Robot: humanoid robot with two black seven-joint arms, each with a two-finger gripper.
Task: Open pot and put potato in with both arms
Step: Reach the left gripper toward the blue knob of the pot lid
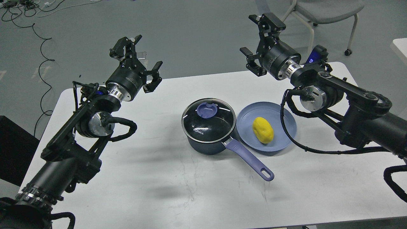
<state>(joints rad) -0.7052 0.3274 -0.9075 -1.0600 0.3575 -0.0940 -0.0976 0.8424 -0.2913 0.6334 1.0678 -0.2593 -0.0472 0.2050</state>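
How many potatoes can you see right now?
1: the potato lies on the blue plate, right of the lidded pot. The glass lid shows none inside.

Even overhead light, sharp focus; soft shadows on table; glare on lid.

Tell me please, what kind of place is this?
Probably a robotics lab or test room, not a kitchen: the pot and potato sit on a plain white table, loose cables run over a grey floor, and an office chair stands behind.
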